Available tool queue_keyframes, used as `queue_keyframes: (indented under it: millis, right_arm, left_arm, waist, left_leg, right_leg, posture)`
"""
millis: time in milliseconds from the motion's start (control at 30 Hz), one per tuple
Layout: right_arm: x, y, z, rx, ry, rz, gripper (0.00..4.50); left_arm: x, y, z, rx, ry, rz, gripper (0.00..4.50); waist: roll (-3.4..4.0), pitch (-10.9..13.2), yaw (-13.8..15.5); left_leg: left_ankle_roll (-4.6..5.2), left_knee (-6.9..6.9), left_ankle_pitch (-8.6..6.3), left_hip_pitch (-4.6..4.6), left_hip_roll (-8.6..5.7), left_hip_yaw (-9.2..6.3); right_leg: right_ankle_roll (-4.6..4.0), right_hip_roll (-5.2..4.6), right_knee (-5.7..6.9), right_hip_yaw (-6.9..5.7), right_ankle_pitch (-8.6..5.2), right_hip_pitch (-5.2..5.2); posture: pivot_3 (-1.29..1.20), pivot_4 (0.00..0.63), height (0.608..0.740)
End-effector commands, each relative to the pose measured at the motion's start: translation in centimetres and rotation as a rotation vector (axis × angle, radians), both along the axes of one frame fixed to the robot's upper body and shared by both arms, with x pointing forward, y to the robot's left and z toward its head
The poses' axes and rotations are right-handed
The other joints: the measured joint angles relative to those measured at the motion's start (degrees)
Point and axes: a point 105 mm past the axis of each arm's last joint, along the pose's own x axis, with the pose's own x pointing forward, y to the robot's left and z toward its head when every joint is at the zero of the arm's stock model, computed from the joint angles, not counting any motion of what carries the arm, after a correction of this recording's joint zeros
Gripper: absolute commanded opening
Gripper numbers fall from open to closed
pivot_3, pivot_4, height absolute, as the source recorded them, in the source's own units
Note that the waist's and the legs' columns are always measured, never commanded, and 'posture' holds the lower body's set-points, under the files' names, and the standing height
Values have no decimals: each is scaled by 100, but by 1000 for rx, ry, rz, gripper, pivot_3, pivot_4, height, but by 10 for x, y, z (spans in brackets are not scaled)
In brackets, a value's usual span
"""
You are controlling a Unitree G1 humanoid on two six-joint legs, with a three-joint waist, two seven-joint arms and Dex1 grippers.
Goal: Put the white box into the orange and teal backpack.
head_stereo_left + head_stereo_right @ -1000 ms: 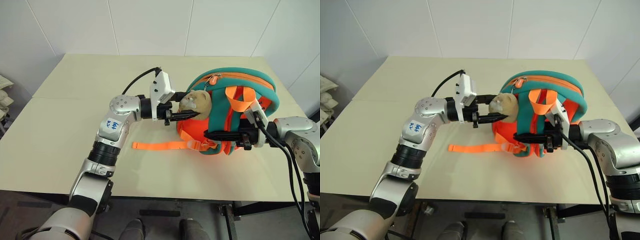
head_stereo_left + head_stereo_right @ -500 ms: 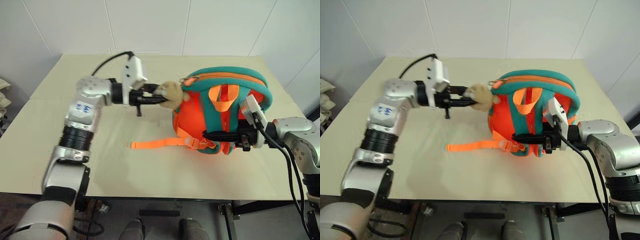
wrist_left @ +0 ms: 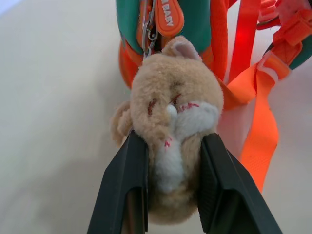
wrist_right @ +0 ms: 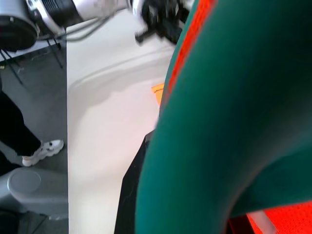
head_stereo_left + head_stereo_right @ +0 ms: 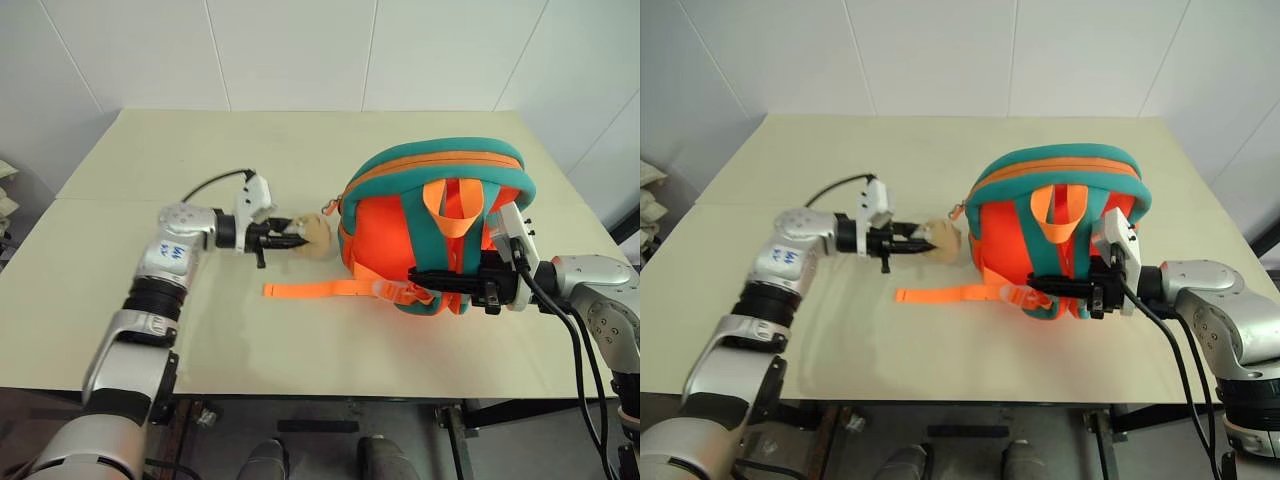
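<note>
1. We see the orange and teal backpack (image 5: 435,225) standing upright on the table, straps facing us, top zipper closed.
2. Its tan plush charm (image 3: 170,117) is held out to its left in our left gripper; one orange webbing strap (image 5: 320,289) trails leftward, flat.

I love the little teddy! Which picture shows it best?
The left wrist view: the plush toy sits close up, face showing, pinched between the left gripper jaws. Both eye views show it small beside the backpack.
</note>
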Motion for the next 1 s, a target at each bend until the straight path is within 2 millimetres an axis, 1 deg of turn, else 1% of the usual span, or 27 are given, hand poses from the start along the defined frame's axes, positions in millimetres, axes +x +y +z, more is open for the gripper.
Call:
queue_keyframes:
  millis: [33,100,167,267,333,400,433,500,533,600,633,700,833,900,1000]
  right_arm:
    - [-4,3,9,38,-42,-8,0]
    - [-4,4,9,51,-49,-21,0]
    - [0,5,8,74,-51,-54,0]
    - [9,4,9,96,-70,-120,0]
    - [13,6,9,99,-86,-139,0]
    - [13,8,9,84,-130,-134,0]
    - [15,7,9,79,-168,-154,0]
    - [18,7,8,59,-230,-167,672]
    - [19,6,8,48,-248,-173,925]
    - [21,5,6,8,-294,-169,1633]
    - [22,4,7,-12,-327,-167,1920]
    - [24,1,7,-41,-363,-164,2604]
    - [26,-9,8,-71,-389,-158,3880]
    - [26,-15,8,-87,-391,-162,4488]
    - [26,-26,5,-118,-389,-173,4488]
  left_arm:
    - [9,5,-10,10,9,66,922]
    - [8,4,-27,59,29,63,922]
    - [2,5,-45,119,38,33,922]
    - [-4,12,-61,169,35,16,922]
    - [-5,17,-63,165,30,25,922]
    - [-6,20,-60,144,23,34,922]
    - [-9,28,-53,131,-7,41,922]
    - [-16,43,-38,113,-64,69,1572]
    - [-20,48,-32,99,-83,77,1783]
    - [-30,54,-24,83,-94,73,2466]
    - [-38,59,-19,81,-102,70,2744]
    - [-53,66,-13,81,-105,60,3380]
    - [-71,74,-7,93,-100,80,4494]
    - [-79,80,-4,99,-103,99,4500]
    - [-87,82,-2,92,-100,113,4500]
  waist:
    - [0,0,-8]
    - [0,0,-7]
    - [0,0,-2]
    - [0,-1,3]
    - [1,-2,-3]
    - [1,-2,-5]
    - [1,-2,-11]
    - [1,-2,-71]
    - [1,-2,-89]
    - [1,-2,-109]
    - [1,-2,-104]
    - [1,-2,-99]
    - [1,-1,-28]
    - [1,-1,-1]
    - [1,-1,19]
  left_leg:
    - [0,0,0,1,0,0]
    - [0,0,0,4,0,1]
    - [0,0,0,4,0,0]
    - [-1,0,0,5,0,0]
    - [-1,0,1,8,0,0]
    - [-2,0,1,11,0,0]
    - [-2,0,1,13,0,0]
    - [-1,-2,1,17,4,2]
    - [-2,-6,1,18,6,4]
    - [-2,-9,1,18,9,3]
    - [-2,-9,1,18,9,3]
    - [-3,-8,2,18,8,3]
    - [-3,-7,2,18,7,3]
    - [-3,-7,2,18,8,2]
    - [-3,-8,2,17,5,1]
  right_leg:
    - [0,0,1,0,0,0]
    - [0,0,2,1,0,0]
    - [0,-1,3,1,0,0]
    - [0,-1,3,1,0,1]
    - [-1,-1,7,2,0,2]
    - [0,-1,12,3,0,2]
    - [-1,-1,15,3,0,2]
    - [-1,3,18,7,0,2]
    - [-2,3,19,9,0,1]
    - [-5,6,25,9,-2,-4]
    - [-7,5,28,9,-3,-5]
    - [-8,3,31,9,-4,-4]
    - [-10,1,32,9,-4,-4]
    - [-12,2,31,9,-3,-4]
    - [-14,-1,29,8,-3,-2]
  posture:
    - [0,150,740]
    - [0,150,740]
    - [0,150,740]
    - [0,150,740]
    - [0,150,740]
    - [0,150,740]
    - [0,150,740]
    - [0,150,740]
    - [0,150,740]
    - [0,150,740]
    - [0,150,740]
    - [0,150,740]
    - [0,150,740]
    - [0,150,740]
    - [0,150,740]
